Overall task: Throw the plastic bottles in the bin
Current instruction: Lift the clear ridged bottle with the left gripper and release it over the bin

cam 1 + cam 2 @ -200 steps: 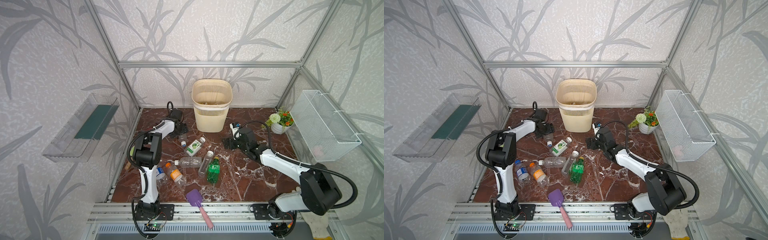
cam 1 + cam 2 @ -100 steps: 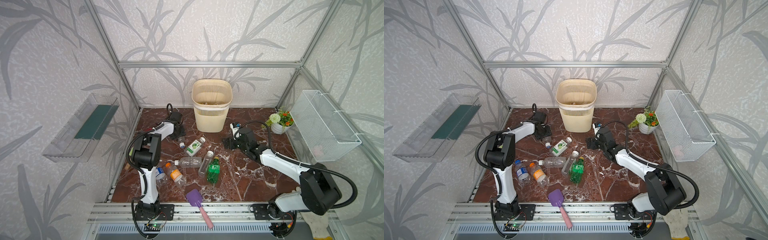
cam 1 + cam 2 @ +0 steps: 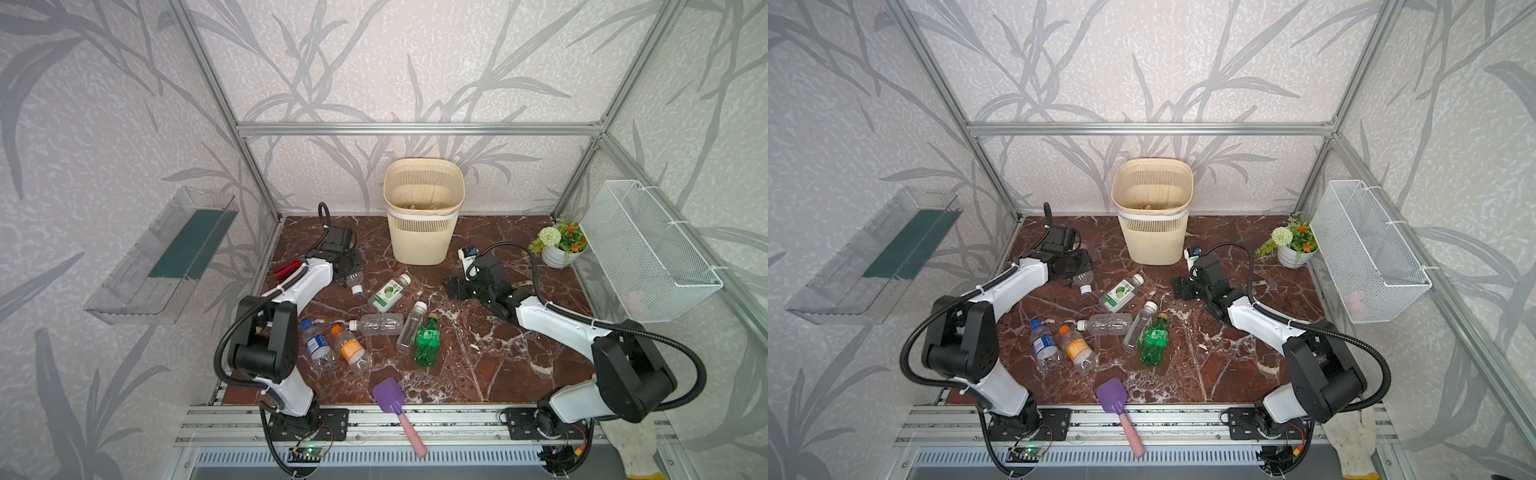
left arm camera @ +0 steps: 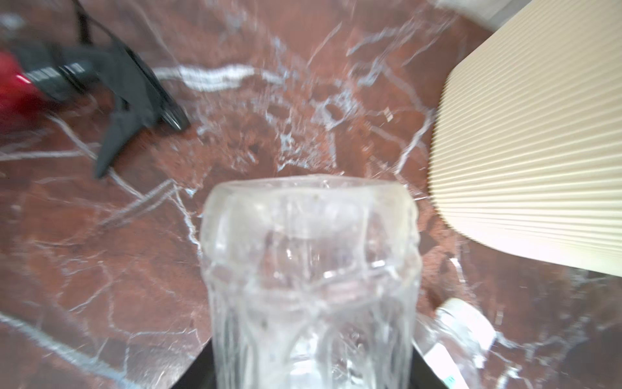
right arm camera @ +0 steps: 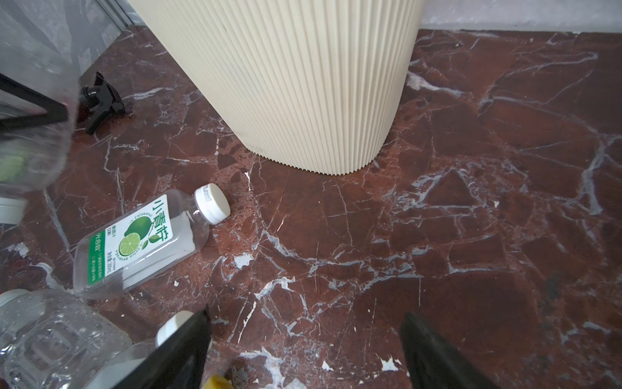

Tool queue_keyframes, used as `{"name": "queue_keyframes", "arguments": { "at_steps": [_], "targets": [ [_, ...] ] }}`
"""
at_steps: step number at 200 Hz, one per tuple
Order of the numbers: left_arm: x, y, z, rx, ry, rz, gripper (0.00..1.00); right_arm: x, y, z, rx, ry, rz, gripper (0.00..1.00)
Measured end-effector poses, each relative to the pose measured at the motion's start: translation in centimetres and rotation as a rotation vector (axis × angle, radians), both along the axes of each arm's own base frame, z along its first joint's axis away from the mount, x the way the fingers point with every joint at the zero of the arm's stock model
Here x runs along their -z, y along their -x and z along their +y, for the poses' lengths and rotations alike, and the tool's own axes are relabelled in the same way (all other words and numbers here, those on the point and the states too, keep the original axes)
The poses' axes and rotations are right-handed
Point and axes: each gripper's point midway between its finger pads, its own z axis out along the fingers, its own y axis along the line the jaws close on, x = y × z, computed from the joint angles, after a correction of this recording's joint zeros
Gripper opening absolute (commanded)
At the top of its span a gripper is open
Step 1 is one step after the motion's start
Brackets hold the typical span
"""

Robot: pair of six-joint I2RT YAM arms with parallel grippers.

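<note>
1. A clear bottle (image 4: pixel 309 269) is pinched in the left claw (image 3: pixel 350 272), near the bin (image 3: pixel 419 245) and to its left in both top views.
2. The right claw (image 5: pixel 304 318) is held spread and empty over the desk (image 3: pixel 498 357), just right of the bin.
3. Six other bottles (image 3: pixel 380 324) are seen lying mid-desk.
</note>
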Motion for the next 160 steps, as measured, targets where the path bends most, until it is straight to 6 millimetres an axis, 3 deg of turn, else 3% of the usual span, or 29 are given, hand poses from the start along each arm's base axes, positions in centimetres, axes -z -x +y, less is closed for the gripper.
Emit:
{"name": "queue_keyframes", "arguments": {
  "at_steps": [49, 160],
  "targets": [
    [-8.3, 3.5, 1.3, -0.016, 0.021, -0.283, 0.56, 1.4, 0.0, 0.5, -0.014, -0.007, 0.044, 0.88],
    [-29.8, 15.0, 3.6, 0.015, 0.018, -1.133, 0.57, 0.4, -0.6, 1.6, -0.026, -0.058, 0.043, 0.86]
  ]
}}
